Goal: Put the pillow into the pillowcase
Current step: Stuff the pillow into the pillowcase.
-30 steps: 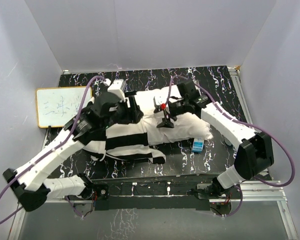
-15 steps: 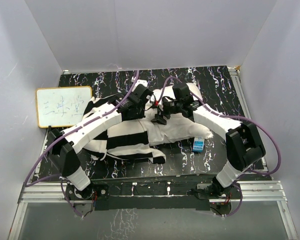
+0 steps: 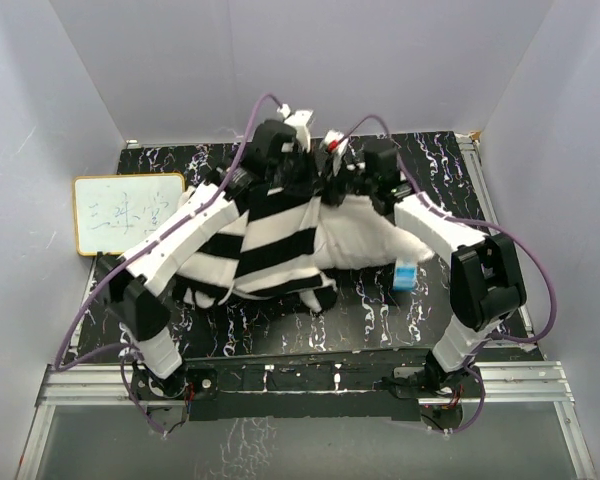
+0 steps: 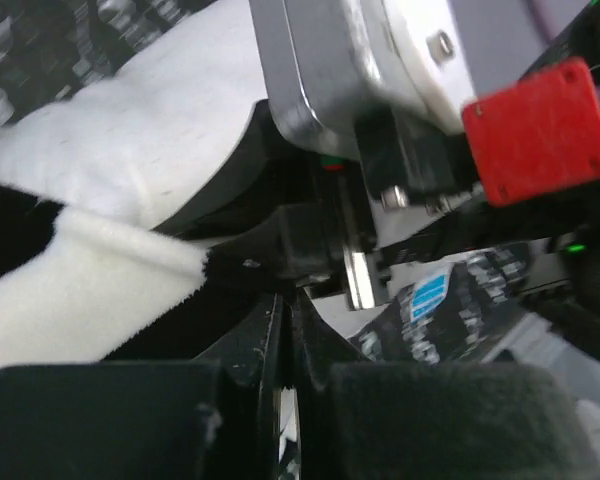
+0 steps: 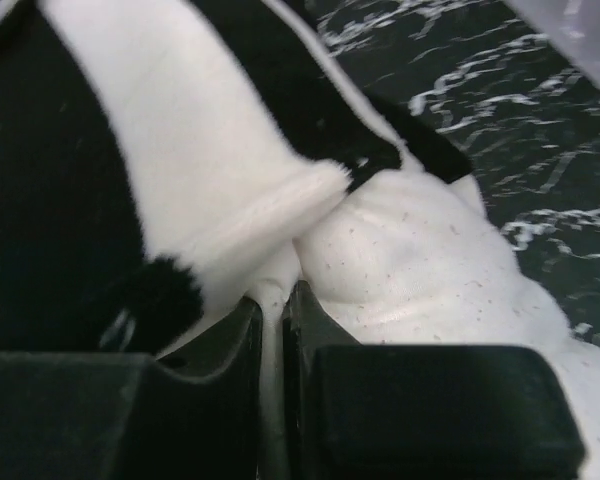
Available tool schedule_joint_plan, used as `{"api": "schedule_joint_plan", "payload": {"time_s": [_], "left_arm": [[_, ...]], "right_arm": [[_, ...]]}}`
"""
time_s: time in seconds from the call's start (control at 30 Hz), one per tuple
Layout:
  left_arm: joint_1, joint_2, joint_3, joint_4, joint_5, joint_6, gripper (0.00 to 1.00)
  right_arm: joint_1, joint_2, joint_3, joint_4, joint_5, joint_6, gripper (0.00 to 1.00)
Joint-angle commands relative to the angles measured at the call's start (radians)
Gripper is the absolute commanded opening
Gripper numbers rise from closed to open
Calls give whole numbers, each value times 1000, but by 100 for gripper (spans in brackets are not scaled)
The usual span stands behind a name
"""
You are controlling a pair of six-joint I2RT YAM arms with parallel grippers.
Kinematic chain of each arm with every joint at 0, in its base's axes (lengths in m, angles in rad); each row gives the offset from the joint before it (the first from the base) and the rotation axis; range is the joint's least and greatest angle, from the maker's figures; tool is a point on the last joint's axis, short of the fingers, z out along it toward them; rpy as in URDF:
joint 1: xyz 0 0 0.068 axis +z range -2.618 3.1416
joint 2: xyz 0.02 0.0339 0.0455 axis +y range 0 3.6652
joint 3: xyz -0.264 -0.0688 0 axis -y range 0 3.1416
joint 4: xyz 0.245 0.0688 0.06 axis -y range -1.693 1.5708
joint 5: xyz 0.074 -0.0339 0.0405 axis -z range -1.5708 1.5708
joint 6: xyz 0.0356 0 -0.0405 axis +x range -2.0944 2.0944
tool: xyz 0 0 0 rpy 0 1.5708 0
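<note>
An aluminium rail frame [image 3: 310,380] runs along the near edge of the black, white-veined marble-patterned desk [image 3: 380,310], and plain white walls [image 3: 280,60] close in the left, right and far sides. On the right sits a small blue-and-white box [image 3: 405,276], touching the near right corner of the plump white fabric pillow [image 3: 370,240]. A wood-framed whiteboard [image 3: 127,212] lies at the left edge.

The thin black-and-white striped fabric pillowcase [image 3: 270,245] is spread mid-desk and drawn up toward the far side. Its open edge lies over the pillow's left part, while the right part shows bare. Whether the pillow is inside it cannot be told.

At the far middle both arms meet. The left hand [image 4: 285,300] is pinched tight at the pillowcase's fuzzy hem. The right hand [image 5: 272,295] is closed on a fold of the pillowcase's white stripe, right beside the pillow.
</note>
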Motion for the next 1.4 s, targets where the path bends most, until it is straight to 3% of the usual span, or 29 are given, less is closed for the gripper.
{"api": "schedule_joint_plan", "payload": {"time_s": [0.0, 0.07, 0.13, 0.23, 0.3, 0.33, 0.4, 0.47, 0.57, 0.67, 0.77, 0.97, 1.07, 1.17, 1.27, 1.37], "left_arm": [[-39, 149, 216, 464, 622, -121, 0], [-39, 160, 154, 611, 703, -192, 0], [-38, 128, 0, 777, 739, -265, 0], [-39, 75, -272, 960, 709, -340, 0], [-39, 51, -471, 982, 674, -343, 0], [-38, 38, -542, 976, 656, -332, 0], [-39, 7, -681, 944, 595, -308, 0], [-39, -41, -770, 894, 549, -286, 15], [-38, -151, -834, 791, 473, -248, 42], [-39, -299, -787, 542, 339, -152, 59], [-39, -431, -688, 286, 141, -36, 70], [-9, -525, -656, 13, -124, -17, 74], [42, -513, -652, 79, -65, -59, 76], [124, -453, -565, 221, 13, -111, 86], [205, -289, -403, 313, 82, -172, 90], [235, -95, -187, 294, 83, -199, 91]], "right_arm": [[-76, -17, 195, 226, -7, 363, 8], [-154, -73, 89, 341, -38, 460, 8], [-212, -133, -42, 443, -78, 479, 8], [-218, -197, -241, 472, -241, 333, 8], [-190, -232, -372, 397, -350, 174, 8], [-177, -249, -416, 294, -400, 38, 9], [-164, -276, -434, -8, -437, -273, 23], [-163, -283, -371, -388, -388, -632, 40], [-203, -285, -262, -696, -290, -841, 54], [-282, -300, -131, -898, -307, -951, 62], [-304, -331, -15, -934, -298, -928, 72], [-304, -292, 133, -789, -232, -716, 82], [-311, -234, 171, -629, -122, -629, 93], [-345, -115, 294, -600, -94, -611, 97], [-378, 37, 473, -629, -134, -578, 97], [-388, 177, 598, -610, -169, -509, 97]]}}
